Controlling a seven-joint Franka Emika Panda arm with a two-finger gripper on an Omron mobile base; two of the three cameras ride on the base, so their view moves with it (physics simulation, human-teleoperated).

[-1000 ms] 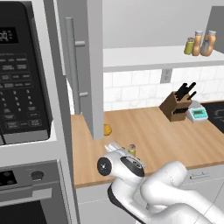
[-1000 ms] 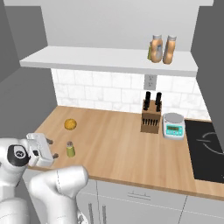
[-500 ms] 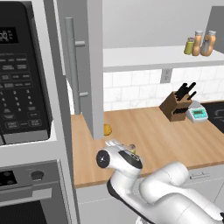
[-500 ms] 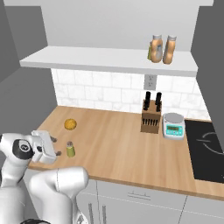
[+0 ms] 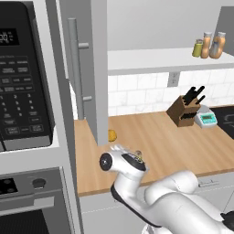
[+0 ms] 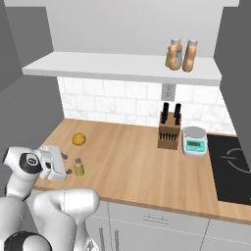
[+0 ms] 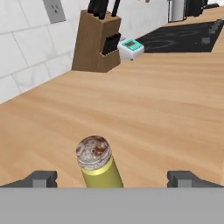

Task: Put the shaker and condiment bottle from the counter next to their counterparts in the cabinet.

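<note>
I have the hand (image 6: 67,169) low over the near left part of the counter (image 6: 132,162), its fingers spread wide apart with nothing between the pads. In the hand view the two dark fingertips (image 7: 41,178) stand far to either side, and the shaker (image 7: 97,162) sits between them but not touching either one. It stands upright on the wood, yellow-green body, mottled grey metal cap facing me.

From the right base view, the shaker (image 6: 78,167) is just right of the hand, near the front edge of the counter. A small round orange-yellow thing (image 6: 78,139) lies farther back and slightly left of it, well apart. In the left base view I see the shaker's cap (image 5: 138,155) peeking past the wrist, and the same round thing (image 5: 112,135) by the foot of the open cabinet door (image 5: 90,68), which hangs edge-on with its long bar handle (image 5: 75,73).

Up on the white cabinet shelf (image 6: 122,68), far right, three items stand close together: a yellow-green shaker (image 5: 198,48) on the left, then two orange bottles (image 6: 182,55) with pale labels and light caps. I cannot tell from here which of the two is the slimmer one.

On the counter by the tiled wall stand a knife block (image 6: 168,131) and, just right of it, a small kitchen scale (image 6: 194,140). The black cooktop (image 6: 233,166) lies at the far right; the microwave (image 5: 23,82) fills the left side.
</note>
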